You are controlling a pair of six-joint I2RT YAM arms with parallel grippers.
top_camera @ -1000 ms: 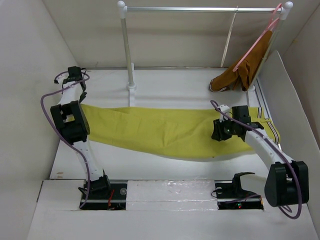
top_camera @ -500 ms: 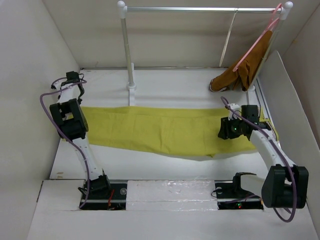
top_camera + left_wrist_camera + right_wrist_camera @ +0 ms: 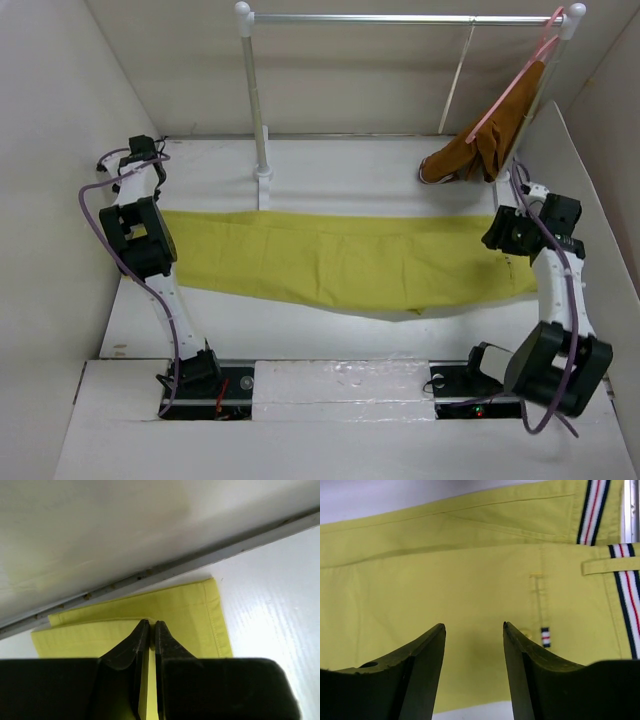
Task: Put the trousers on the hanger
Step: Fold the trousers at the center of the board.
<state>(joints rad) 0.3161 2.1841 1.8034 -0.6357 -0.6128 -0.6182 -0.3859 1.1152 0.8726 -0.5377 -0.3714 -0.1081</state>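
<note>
Desk (image 3: 350, 165): white, walled on 3 sides, carrying everything below.
Trousers (image 3: 330, 260): yellow-green, flat across the desk from left to right, with the striped waistband at the right end and the cuffs at the left.
Rail (image 3: 400, 18): metal bar on 2 posts along the back wall.
Brown garment (image 3: 480, 150): draped on the pink hanger (image 3: 512, 78) at the rail's right end, its lower part resting on the desk.
Hanger (image 3: 459, 75): thin and cream, hanging from the rail just left of the pink one, well apart from the trousers.
Left hand (image 3: 150, 625): my fingers are pressed together, pinching a trouser cuff by the left wall.
Right hand (image 3: 474, 625): my fingers are spread over the waist, holding nothing.
</note>
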